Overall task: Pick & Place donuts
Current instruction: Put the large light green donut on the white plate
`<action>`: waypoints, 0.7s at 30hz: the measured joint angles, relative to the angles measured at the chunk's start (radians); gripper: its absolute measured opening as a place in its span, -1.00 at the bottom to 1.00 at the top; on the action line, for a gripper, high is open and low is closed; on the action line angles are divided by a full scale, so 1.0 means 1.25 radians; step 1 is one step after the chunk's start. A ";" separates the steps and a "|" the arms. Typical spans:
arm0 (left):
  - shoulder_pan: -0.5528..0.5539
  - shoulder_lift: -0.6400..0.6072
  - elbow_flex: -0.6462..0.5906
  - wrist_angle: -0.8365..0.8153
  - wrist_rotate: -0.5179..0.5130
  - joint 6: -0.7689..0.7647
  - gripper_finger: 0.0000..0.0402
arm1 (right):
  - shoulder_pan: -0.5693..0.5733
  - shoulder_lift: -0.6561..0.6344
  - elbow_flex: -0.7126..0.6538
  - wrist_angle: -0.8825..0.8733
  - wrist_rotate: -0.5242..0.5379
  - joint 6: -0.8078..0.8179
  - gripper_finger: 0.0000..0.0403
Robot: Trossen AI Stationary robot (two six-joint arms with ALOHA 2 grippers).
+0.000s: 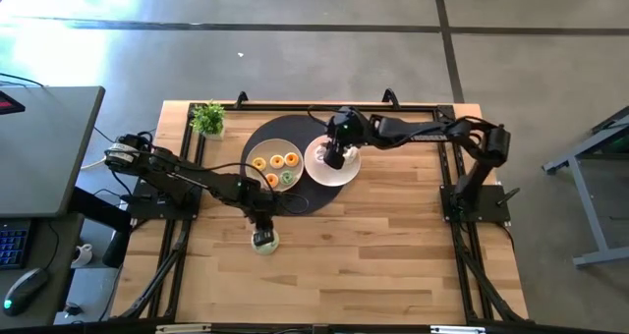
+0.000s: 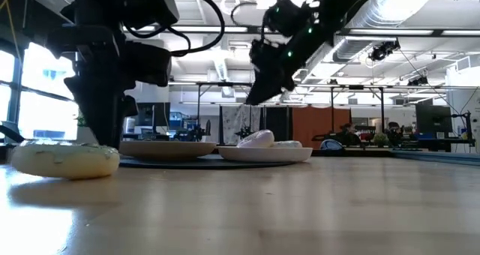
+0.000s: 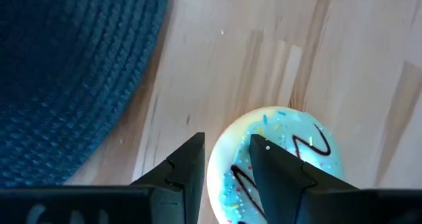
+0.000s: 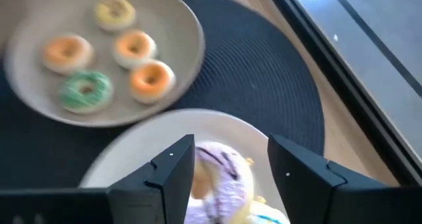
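Wooden tabletop (image 1: 393,255) on a grey concrete floor, and the low view looks past it into a big open office with ceiling lights and desks way back.

Left gripper (image 1: 261,226) is down at the lower-left-of-centre part of the high view, right over a blue-iced donut (image 3: 280,158) lying flat on the bare wood. In the left wrist view its fingers (image 3: 181,174) are only narrowly apart, and one of them sits over the donut's ring while the other is just off its outer edge, so the rim is between them. Can't tell for sure if they're actually pinching it yet. The donut lies flat, hole facing up, dark zigzag icing lines on top. In the low view it shows as a pale ring at far left, resting on the table.

Right gripper (image 1: 336,152) hangs over the white plate (image 1: 316,169) near the top middle of the high view. Its fingers (image 4: 171,174) are spread fairly wide, holding nothing, with a purple-iced donut (image 4: 221,178) on the plate showing in the gap between them, tilted against another piece.

Further out: the second plate (image 4: 178,26), just left of the first, carries five tiny donuts lying flat, one yellow (image 4: 115,12), three orange (image 4: 151,80) and one green (image 4: 86,91). Both plates sit on a dark round mat (image 1: 257,138). Small potted plant (image 1: 208,118) at the table's upper left corner.
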 joint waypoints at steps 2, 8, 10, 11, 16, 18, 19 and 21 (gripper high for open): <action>0.000 0.000 0.000 -0.006 0.018 0.000 -0.40 | 0.016 -0.022 0.001 -0.002 -0.005 0.000 -0.06; 0.000 0.000 0.000 -0.005 0.033 0.000 -0.40 | 0.090 -0.070 0.002 -0.047 -0.040 0.002 -0.07; 0.000 0.000 0.000 -0.004 0.033 0.003 -0.40 | 0.119 -0.073 0.002 -0.070 -0.036 0.002 -0.08; 0.000 0.000 0.000 -0.003 0.033 0.004 -0.40 | 0.133 -0.073 0.002 -0.081 -0.032 0.002 -0.08; -0.001 -0.003 0.026 -0.060 0.044 0.023 -0.40 | 0.195 -0.073 0.002 -0.135 -0.001 0.003 -0.07; -0.001 -0.004 0.033 -0.075 0.053 0.047 -0.40 | 0.217 -0.072 0.002 -0.149 0.027 0.021 -0.07; -0.001 -0.004 0.033 -0.075 0.058 0.060 -0.40 | 0.228 -0.072 0.001 -0.151 0.040 0.039 -0.07; -0.007 -0.004 0.033 -0.074 0.067 0.087 -0.40 | 0.245 -0.072 0.001 -0.163 0.048 0.071 -0.07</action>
